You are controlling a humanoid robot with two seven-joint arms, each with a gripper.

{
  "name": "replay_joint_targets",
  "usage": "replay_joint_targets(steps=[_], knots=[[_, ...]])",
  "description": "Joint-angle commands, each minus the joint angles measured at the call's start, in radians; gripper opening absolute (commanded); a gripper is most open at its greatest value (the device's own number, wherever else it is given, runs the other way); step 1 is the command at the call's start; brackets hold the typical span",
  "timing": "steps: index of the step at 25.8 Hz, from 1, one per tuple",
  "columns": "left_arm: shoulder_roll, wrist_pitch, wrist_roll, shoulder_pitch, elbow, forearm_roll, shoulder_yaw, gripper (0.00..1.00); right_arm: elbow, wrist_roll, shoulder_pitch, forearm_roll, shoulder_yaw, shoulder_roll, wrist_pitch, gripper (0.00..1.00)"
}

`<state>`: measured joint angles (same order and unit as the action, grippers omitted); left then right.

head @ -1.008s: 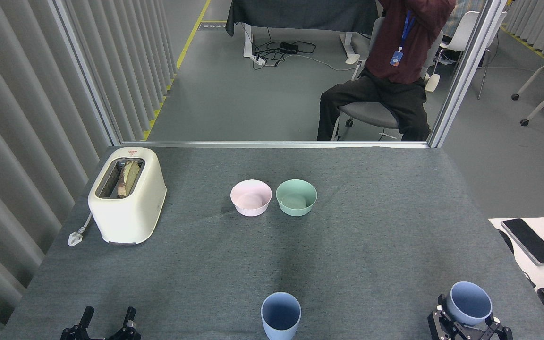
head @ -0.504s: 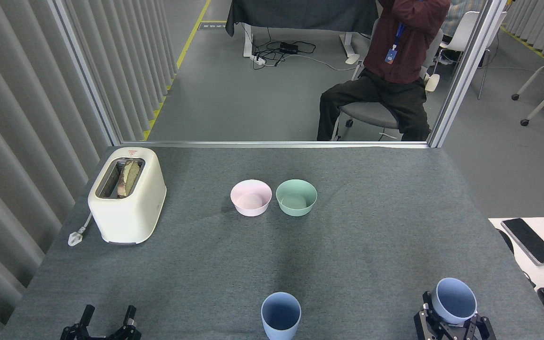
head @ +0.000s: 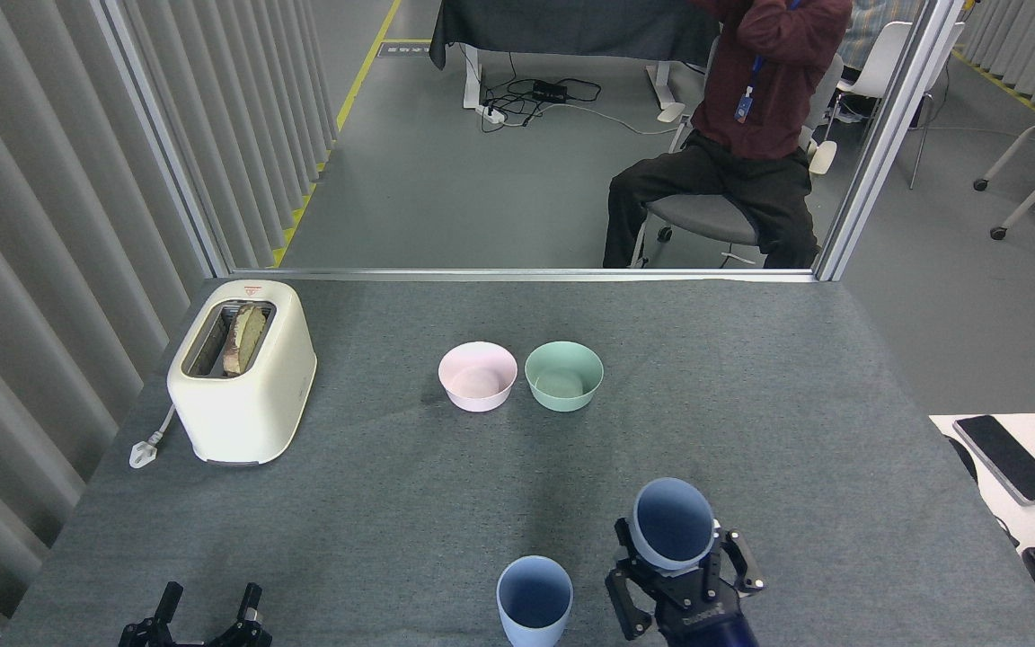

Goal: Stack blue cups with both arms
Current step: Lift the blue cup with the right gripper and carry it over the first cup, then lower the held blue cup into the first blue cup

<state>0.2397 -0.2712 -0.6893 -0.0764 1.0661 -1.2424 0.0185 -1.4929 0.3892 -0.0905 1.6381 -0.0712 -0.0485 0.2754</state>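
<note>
One pale blue cup [head: 535,600] stands upright on the grey table near the front edge, mouth up. The second blue cup [head: 673,524] is lifted off the table just to its right, tilted so its mouth faces me, with my right gripper [head: 679,575] shut on its lower part. The two cups are apart by a narrow gap. My left gripper [head: 208,613] sits low at the front left, fingers spread and open, holding nothing, far from both cups.
A pink bowl [head: 477,376] and a mint green bowl [head: 563,376] sit side by side mid-table. A cream toaster [head: 242,370] with bread stands at the left. A person sits on a chair [head: 733,153] beyond the table. A phone [head: 1009,458] lies on a white desk at right.
My right gripper has carried its blue cup leftward from the front right corner to just beside the standing cup, and slightly up. The left gripper has stayed put.
</note>
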Motion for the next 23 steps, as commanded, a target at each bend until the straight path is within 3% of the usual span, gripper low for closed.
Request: replay_joint_targets(steps=[1,4,16,23], knots=[[0.000,0.000,0.001,0.000,0.000,0.000,0.001,1.00,-0.004,-0.024,0.031,0.100,-0.098,0.073,-0.001,0.36],[-0.002,0.000,0.001,0.000,0.000,0.000,0.001,1.00,-0.017,-0.024,0.021,0.143,-0.148,0.101,-0.001,0.36],[0.004,0.000,0.001,0.006,0.005,-0.002,0.001,1.00,-0.064,-0.050,-0.069,0.143,-0.176,0.095,0.018,0.36],[0.007,0.000,0.001,-0.003,0.006,-0.002,0.001,1.00,-0.050,-0.056,-0.066,0.143,-0.173,0.098,0.016,0.36]])
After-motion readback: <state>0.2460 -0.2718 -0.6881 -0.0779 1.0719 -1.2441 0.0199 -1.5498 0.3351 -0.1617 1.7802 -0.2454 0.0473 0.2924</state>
